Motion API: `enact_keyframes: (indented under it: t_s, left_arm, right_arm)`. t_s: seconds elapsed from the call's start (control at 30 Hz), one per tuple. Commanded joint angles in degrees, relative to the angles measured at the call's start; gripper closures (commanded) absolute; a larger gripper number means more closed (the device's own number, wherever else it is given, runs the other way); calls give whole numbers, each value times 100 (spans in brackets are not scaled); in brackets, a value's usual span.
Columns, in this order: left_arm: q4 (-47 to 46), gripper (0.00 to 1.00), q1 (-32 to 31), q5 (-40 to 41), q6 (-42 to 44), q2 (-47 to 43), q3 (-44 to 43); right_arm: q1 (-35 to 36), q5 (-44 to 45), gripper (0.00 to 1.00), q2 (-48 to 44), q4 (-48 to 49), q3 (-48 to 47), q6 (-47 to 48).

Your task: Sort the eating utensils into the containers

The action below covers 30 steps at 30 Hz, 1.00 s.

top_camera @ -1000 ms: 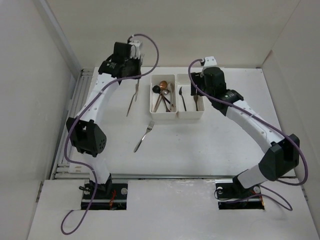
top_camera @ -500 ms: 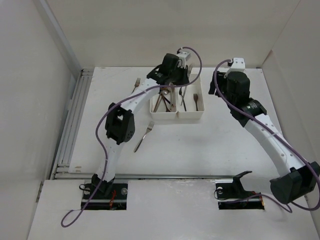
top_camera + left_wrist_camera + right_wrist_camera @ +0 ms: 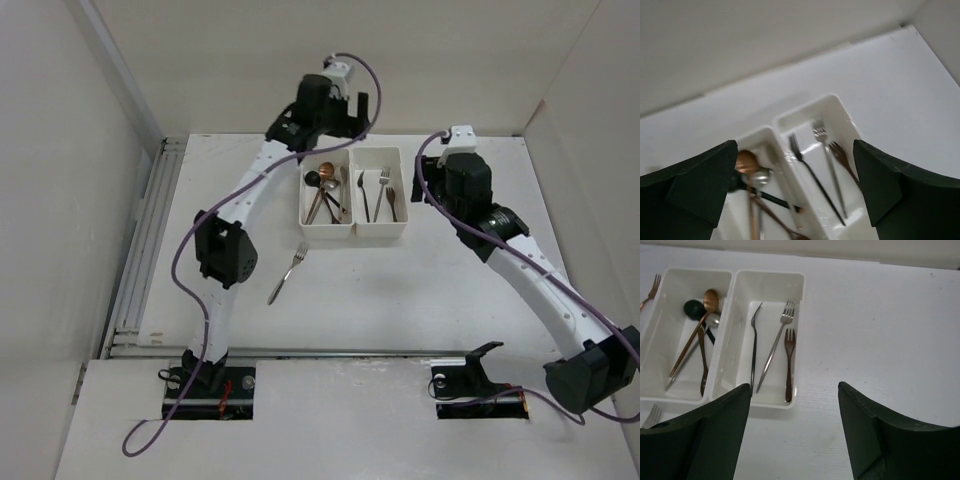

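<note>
sort | change: silver fork (image 3: 773, 347) is now laid in fork bin (image 3: 771, 290), 3 forks held there | left gripper (image 3: 794, 150) is raised off, spread, empty | right gripper (image 3: 794, 387) spread, empty | 2 left on table (image 3: 450, 290): loose fork (image 3: 288, 272), stray copper fork (image 3: 651, 290) | judged nearly done

The left wrist view is soft. The bins' (image 3: 805, 106) near ends run off its bottom edge, taking the spoon handles (image 3: 750, 215) along. A dark finger (image 3: 695, 185) of the left gripper (image 3: 796, 175) covers the left bin's left wall. In the right wrist view, a brownish fork (image 3: 651, 289) left of the bins is cut by the edge. A nearer fork (image 3: 651, 415) shows only its tines beside the right gripper (image 3: 792, 435).
</note>
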State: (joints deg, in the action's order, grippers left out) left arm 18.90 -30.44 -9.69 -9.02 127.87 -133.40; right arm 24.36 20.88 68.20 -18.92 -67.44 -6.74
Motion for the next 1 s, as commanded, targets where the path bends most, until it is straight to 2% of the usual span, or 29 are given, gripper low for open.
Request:
enact_keyframes:
  t_s: [0.0,0.07,0.13,0.23,0.3,0.37,0.43,0.53,0.63,0.8,0.9,0.97]
  left_arm:
    - [123,0,599,905,742,-1036,-21]
    - [71,0,1063,986,944,-1186,680]
    - [70,8,1372,987,1129,-1186,1017]
    - [666,16,1821,778,1367,-686,1001]
    - [1192,16,2023,583,1429,-222,869]
    - [1344,13,2085,416,1630,-35,869]
    - [1214,11,2086,416,1744,27,1263]
    - [907,11,2086,363,1868,27,1798]
    - [792,11,2086,363,1921,79,1958]
    - [931,21,2086,714,1789,571,1783]
    - [984,21,2086,767,1789,905,1598]
    - [984,30,2033,820,1851,1089,1537]
  right_arm:
    - [331,-172,24,280,90,-138,305]
    - [385,-225,24,491,90,-295,428]
    - [464,-348,24,606,142,-383,428]
    - [517,-523,24,816,143,-550,542]
    - [570,-576,24,887,143,-621,595]
    - [622,-577,24,958,143,-735,595]
    - [623,-577,24,1011,90,-736,595]
    - [623,-577,24,1063,90,-736,595]
    - [675,-577,24,1063,37,-736,595]
    - [675,-463,24,1011,-16,-736,595]
    - [675,-410,24,1011,-16,-736,595]
    - [675,-358,24,1011,-16,-736,595]
